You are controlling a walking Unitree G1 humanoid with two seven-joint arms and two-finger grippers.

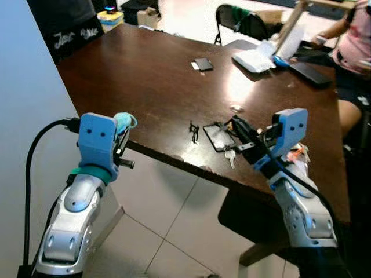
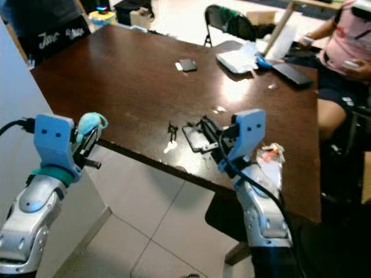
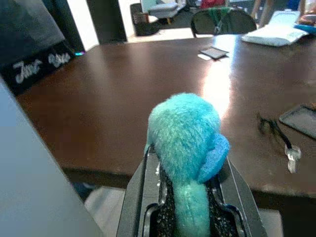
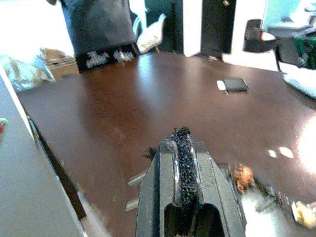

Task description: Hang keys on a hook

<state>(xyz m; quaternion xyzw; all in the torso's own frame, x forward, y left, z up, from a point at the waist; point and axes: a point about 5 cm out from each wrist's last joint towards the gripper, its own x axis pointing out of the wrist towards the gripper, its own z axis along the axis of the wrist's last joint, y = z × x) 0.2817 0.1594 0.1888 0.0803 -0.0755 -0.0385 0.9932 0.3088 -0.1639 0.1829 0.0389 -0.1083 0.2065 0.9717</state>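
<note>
My left gripper (image 1: pixel 124 136) is shut on a fluffy turquoise pompom (image 3: pixel 185 133), held off the near left edge of the dark wooden table (image 1: pixel 145 75). I cannot make out any keys hanging from it. On the table lie a small black hook-shaped piece (image 1: pixel 194 132), a flat black slab (image 1: pixel 219 138) and a silver key (image 1: pixel 230 156). My right gripper (image 1: pixel 240 130) hovers low over the slab, shut with nothing between its fingers (image 4: pixel 181 148).
A pale blue-grey wall panel (image 1: pixel 26 98) stands close on my left. Far across the table are a small black wallet (image 1: pixel 203 63), papers (image 1: pixel 255 58) and a seated person in pink (image 1: pixel 353 35). A folding chair (image 1: pixel 235 17) stands behind.
</note>
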